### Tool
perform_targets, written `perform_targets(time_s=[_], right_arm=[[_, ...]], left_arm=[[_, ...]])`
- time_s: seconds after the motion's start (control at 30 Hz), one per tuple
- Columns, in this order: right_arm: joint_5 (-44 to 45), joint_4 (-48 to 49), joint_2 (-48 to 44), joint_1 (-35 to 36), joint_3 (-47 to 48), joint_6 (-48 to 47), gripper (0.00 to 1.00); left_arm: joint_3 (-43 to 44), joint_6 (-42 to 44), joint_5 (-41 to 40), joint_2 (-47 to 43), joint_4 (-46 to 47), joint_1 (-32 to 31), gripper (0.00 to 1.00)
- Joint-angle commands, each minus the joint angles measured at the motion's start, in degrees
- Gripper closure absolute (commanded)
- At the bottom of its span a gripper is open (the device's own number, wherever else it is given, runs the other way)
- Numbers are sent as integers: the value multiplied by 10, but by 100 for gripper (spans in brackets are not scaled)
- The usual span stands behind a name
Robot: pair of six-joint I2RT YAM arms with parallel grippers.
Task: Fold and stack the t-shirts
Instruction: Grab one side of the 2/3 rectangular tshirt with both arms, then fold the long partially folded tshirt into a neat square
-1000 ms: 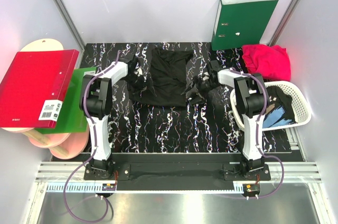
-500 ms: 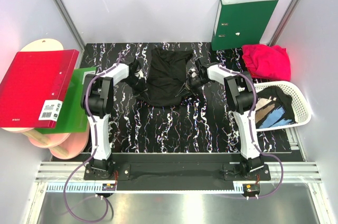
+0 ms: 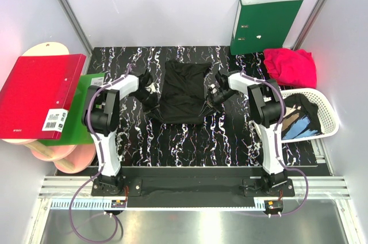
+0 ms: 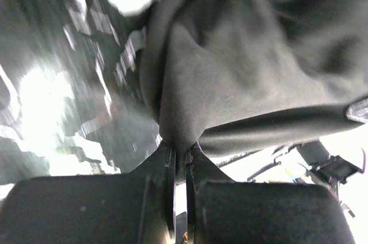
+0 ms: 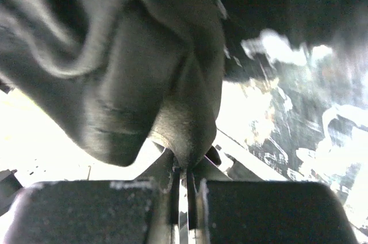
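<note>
A black t-shirt (image 3: 183, 91) lies bunched in a rough rectangle at the middle back of the table. My left gripper (image 3: 151, 96) is at its left edge and is shut on a pinched fold of the black cloth (image 4: 190, 100); the left gripper (image 4: 181, 155) shows no gap in its wrist view. My right gripper (image 3: 214, 95) is at the shirt's right edge, and the right gripper (image 5: 186, 170) is shut on a cloth fold (image 5: 184, 123). A crimson-pink t-shirt (image 3: 290, 65) lies crumpled at the back right. Another black t-shirt with a blue and tan print (image 3: 298, 122) sits in the basket.
A white lattice basket (image 3: 329, 106) stands at the right edge beside the right arm. A green binder (image 3: 264, 22) stands upright at the back right. A red binder (image 3: 40, 94) lies over a green one (image 3: 80, 120) and wooden boards (image 3: 60, 155) on the left.
Both grippers have shut on the black t-shirt's side edges. The shirt's spread-out sides have been drawn in, and it now lies narrower and smoother.
</note>
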Motion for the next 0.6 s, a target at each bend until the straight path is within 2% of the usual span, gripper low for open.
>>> perform_targets(time_s=[0.0, 0.2, 0.43, 0.57], right_arm=[[29, -91, -39, 5, -14, -8, 100], [55, -104, -55, 1, 55, -11, 100], [91, -114, -32, -19, 203, -18, 100], [99, -114, 13, -36, 278, -22, 100]], left_arm=[[-10, 0, 15, -82, -29, -5, 100], [75, -19, 21, -93, -44, -10, 100], [190, -56, 15, -40, -41, -10, 100], [264, -87, 12, -4, -29, -11, 100]])
